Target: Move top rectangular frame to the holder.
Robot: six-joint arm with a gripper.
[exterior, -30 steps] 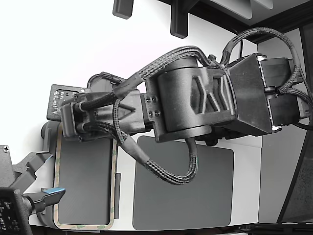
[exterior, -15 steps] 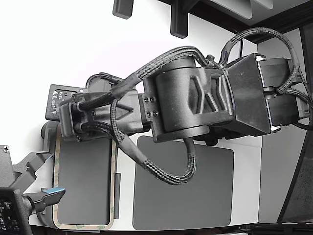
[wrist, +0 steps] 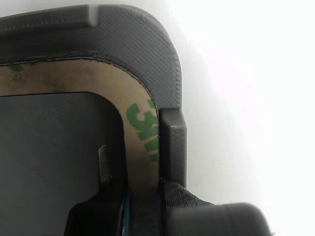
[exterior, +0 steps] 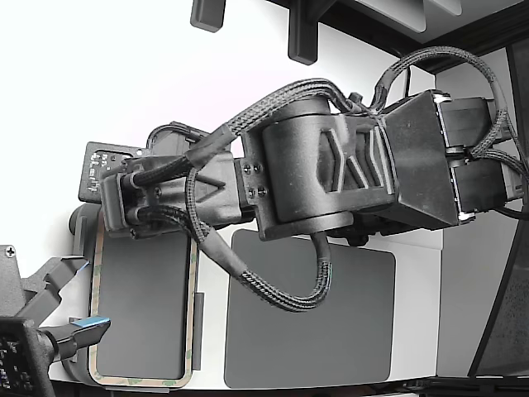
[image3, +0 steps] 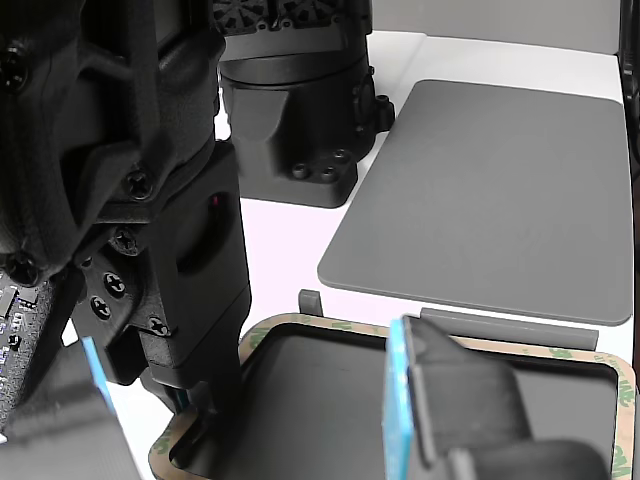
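The top rectangular frame [exterior: 195,289] has a beige rim with green print and a dark centre. It lies flat at the exterior view's lower left. The wrist view shows one corner of it [wrist: 142,123], seated inside a grey rounded tray with a raised tab [wrist: 172,142], which looks like the holder [wrist: 142,39]. My gripper [wrist: 142,214] is at the frame's far short end [exterior: 124,225]. One finger [wrist: 101,167] is inside the rim and the other is outside it. The jaws are closed on the rim. The other view shows the gripper [image3: 200,400] down at the frame's corner.
A large plain dark grey mat [exterior: 310,310] lies on the white table beside the frame [image3: 490,190]. A second arm's gripper with blue pads [exterior: 83,329] hovers over the frame's near end [image3: 400,400]. A black arm base [image3: 300,110] stands behind.
My arm and gripper have shifted slightly toward the exterior view's left. The frame and the second gripper have barely moved.
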